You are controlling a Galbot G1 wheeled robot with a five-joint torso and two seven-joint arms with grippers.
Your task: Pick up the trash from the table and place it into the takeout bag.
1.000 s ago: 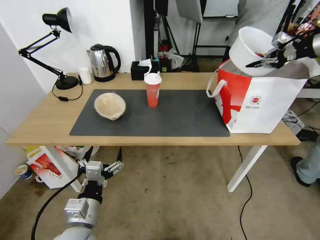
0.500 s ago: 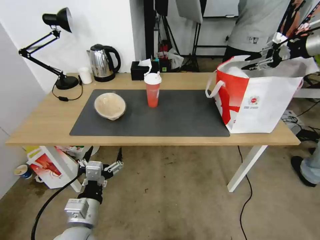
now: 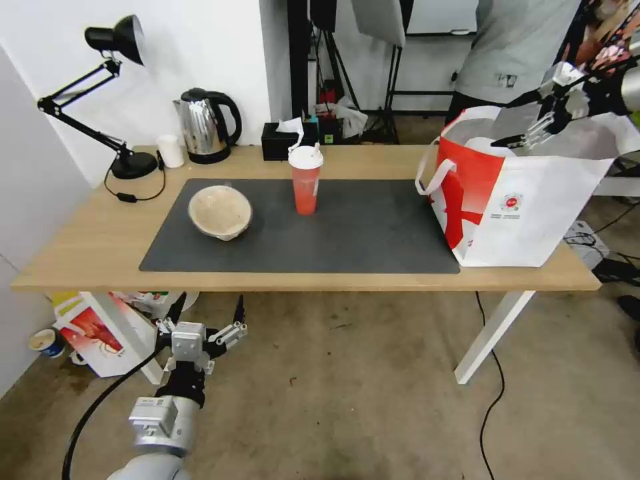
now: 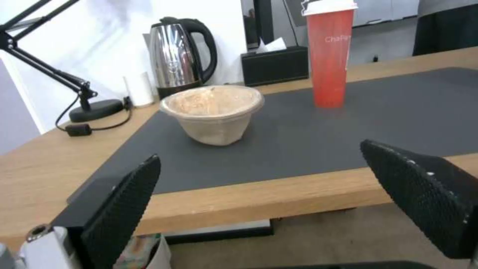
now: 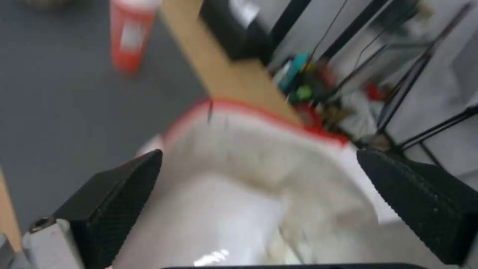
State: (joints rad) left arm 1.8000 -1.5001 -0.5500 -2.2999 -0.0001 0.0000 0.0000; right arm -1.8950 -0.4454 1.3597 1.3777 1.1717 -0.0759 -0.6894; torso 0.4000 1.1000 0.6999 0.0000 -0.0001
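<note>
Currently the right gripper (image 3: 527, 130) hangs over the open mouth of the takeout bag (image 3: 527, 213), jaws spread wide and holding nothing. Directly below it, inside the foil lining, a rounded white shape (image 3: 485, 145) shows, probably the large white plastic bowl, though too little is visible to be sure. Judged from this, one piece of trash is in and two are left.

Both leftovers stand on the dark grey mat (image 3: 373, 240) of the bench (image 3: 87, 247), well off to the left gripper's side of the bag: the red cup (image 3: 305, 181), upright with lid and straw, and beyond it the beige paper bowl (image 3: 220, 212), mouth up.

Left gripper (image 3: 207, 319) sits parked just in front of the bench's near edge, jaws wide and empty, aimed at the paper bowl, which is ahead of it, as its wrist view confirms.

Bag stands at the bench end nearest the right arm, mouth gaping, handles (image 3: 430, 179) flopped outward: this keeps the drop path clear from above.
</note>
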